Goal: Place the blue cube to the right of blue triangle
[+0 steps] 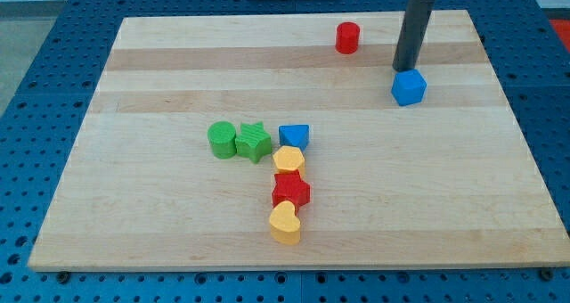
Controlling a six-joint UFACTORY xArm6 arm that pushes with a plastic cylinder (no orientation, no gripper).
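The blue cube (pixel 409 87) sits on the wooden board toward the view's upper right. My tip (pixel 405 69) rests just behind the cube, at its top edge, touching or nearly touching it. The blue triangle (pixel 294 135) lies near the board's middle, well to the left of and below the cube.
A green cylinder (pixel 221 139) and a green star (pixel 253 142) sit left of the blue triangle. Below it, in a column, are a yellow hexagon (pixel 289 159), a red star (pixel 290 191) and a yellow heart (pixel 285 222). A red cylinder (pixel 347 37) stands near the top edge.
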